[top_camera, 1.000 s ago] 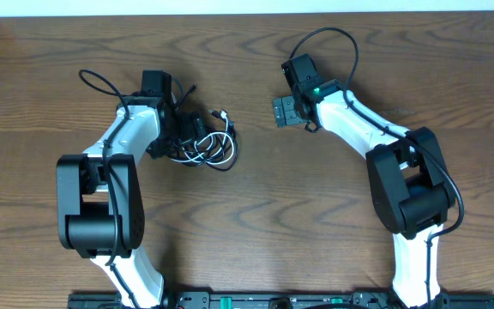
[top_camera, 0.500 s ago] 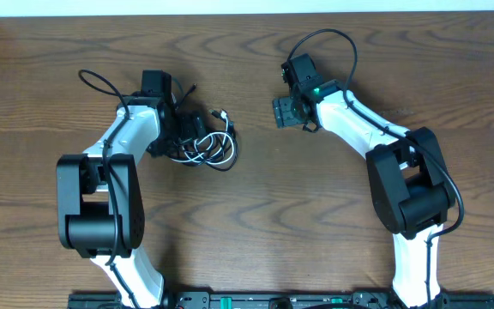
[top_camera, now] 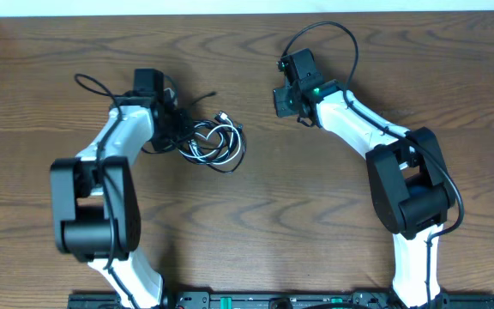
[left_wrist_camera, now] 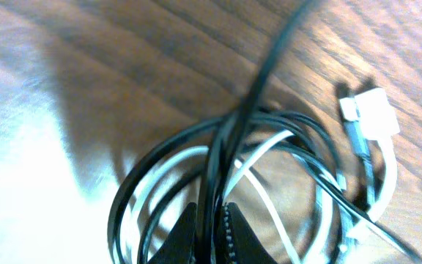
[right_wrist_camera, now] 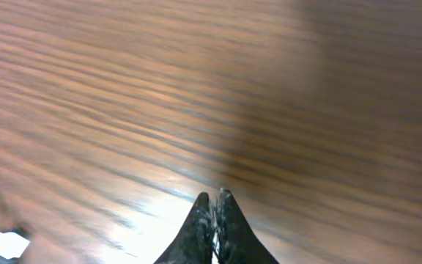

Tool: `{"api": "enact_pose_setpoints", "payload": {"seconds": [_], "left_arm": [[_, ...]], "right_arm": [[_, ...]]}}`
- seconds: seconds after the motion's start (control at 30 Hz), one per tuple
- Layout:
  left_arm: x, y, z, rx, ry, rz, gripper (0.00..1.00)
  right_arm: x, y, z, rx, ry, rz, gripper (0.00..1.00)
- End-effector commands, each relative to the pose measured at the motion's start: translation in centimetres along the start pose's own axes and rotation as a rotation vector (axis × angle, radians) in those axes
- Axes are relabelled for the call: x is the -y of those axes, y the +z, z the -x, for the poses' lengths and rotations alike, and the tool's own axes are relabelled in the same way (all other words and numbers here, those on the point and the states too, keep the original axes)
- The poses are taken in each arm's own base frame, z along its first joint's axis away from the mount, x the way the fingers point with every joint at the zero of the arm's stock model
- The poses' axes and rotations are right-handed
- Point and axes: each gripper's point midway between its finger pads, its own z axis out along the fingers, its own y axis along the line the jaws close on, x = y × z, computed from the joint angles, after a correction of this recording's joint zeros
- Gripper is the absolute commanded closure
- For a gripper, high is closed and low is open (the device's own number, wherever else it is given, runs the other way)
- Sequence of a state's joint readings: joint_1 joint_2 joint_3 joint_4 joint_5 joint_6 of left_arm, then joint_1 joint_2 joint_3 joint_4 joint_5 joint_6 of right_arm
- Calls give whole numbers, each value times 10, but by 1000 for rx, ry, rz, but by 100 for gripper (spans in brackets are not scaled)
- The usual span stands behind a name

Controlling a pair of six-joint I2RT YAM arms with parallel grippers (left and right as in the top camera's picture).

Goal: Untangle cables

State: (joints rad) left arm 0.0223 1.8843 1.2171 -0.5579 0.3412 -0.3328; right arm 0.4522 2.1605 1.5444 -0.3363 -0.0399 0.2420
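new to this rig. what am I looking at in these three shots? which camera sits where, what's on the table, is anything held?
There are two robot arms at a wooden table: the left arm and the right arm. The wide picture comes from a fixed camera overhead. The other two pictures come from a camera on each wrist, looking past that arm's own two-finger tool. On the table lies one tangle of two thin cords, a black cable and a white cable, looped through each other. The left tool is closed on a strand of the black cable. The right tool is closed with nothing in it, off to the side of the tangle, above bare wood.
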Motion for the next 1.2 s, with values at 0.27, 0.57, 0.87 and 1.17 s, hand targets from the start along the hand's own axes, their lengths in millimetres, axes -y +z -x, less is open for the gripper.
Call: {"api": "enact_pose_setpoints", "payload": {"seconds": [0.27, 0.57, 0.87, 1.17], "left_arm": [[-25, -32, 16, 115, -80, 124, 93], [-24, -33, 17, 118, -82, 122, 93], [-24, -33, 17, 121, -82, 121, 93], [-37, -35, 21, 153, -114, 196, 92]], "right_arm": [[-77, -12, -14, -52, -82, 313, 99], [-105, -14, -43, -139, -97, 327, 99], [-144, -16, -72, -188, -170, 349, 97], [-151, -14, -47, -76, -184, 349, 99]]}}
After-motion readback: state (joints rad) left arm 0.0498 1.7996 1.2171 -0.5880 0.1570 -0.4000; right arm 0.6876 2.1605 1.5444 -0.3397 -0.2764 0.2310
